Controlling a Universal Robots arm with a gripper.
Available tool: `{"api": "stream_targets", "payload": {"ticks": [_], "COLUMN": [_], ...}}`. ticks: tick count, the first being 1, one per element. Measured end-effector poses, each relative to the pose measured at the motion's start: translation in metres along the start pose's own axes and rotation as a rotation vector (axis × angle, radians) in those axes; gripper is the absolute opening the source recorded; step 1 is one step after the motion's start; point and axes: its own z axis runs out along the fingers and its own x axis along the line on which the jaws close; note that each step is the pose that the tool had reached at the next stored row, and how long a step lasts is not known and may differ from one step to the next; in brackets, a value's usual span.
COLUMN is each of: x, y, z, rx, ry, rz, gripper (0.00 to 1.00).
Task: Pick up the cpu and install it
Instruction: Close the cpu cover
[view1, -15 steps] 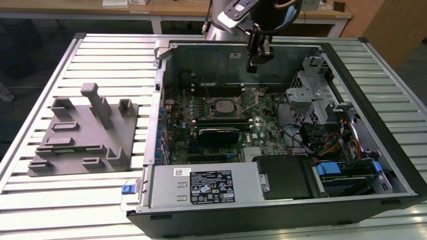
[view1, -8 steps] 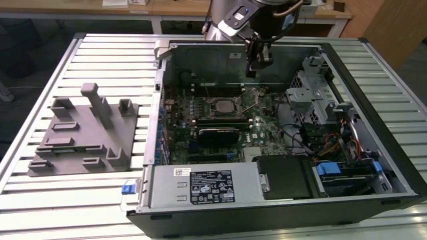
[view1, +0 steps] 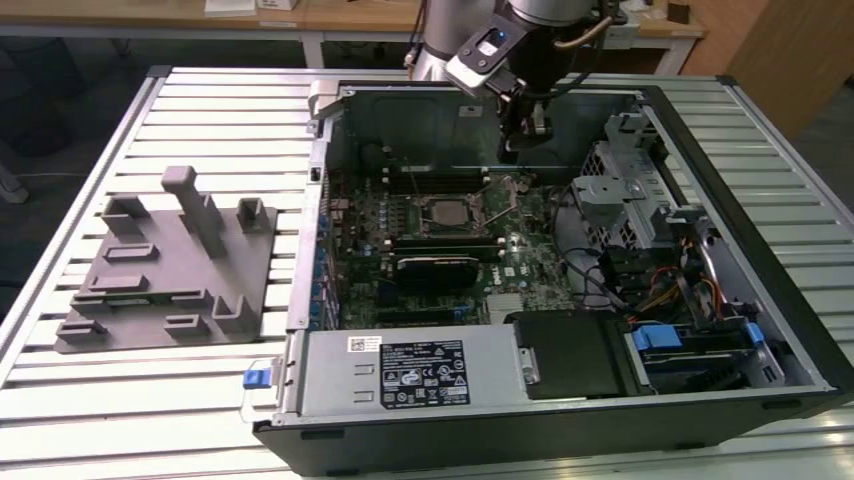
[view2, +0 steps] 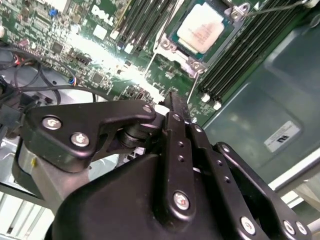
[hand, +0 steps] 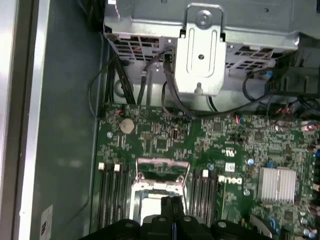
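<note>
Now inside the black computer case (view1: 534, 445) lying on its side with the interior exposed: the black two-finger claw (view1: 519, 148) on the arm, hanging over the far part of the green motherboard (view1: 514, 215). Closed completely in both wrist views, fingertip (hand: 167, 202) against fingertip with only a thin seam between, and gripping nothing. Not touching the small flat square cpu with the silvery-beige metal top (view2: 202, 27); clearly apart from it in the second wrist view. Seated flat in the square socket frame (view2: 172, 47) on the board, between two banks of long black memory slots (view2: 240, 50). In the exterior view, placed near the middle of the board, closer to the camera than the claw and a little toward the exterior view's left of it. Also in the first wrist view, a silver sheet-metal bracket (hand: 202, 55) with black cables (hand: 107, 85) beside it. Outside the case, toward the exterior view's left, on the slatted grey metal table (view1: 200, 100): a large grey plastic tray with upright posts (view1: 147, 270).
</note>
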Motion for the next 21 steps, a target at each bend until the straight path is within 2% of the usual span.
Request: {"api": "stream_targets", "payload": {"ticks": [8,15,21], "x": [-0.0002,-0.0010,-0.0012], "y": [0.0025,0.0151,0.0183], "z": [0.0145,0.0211,0.0301], "rx": [0.0000,0.0000,0.0000], "ry": [0.0001,0.0000,0.0001], "rz": [-0.001,-0.006,-0.009], "gripper": [0.11,0.11,0.11]}}
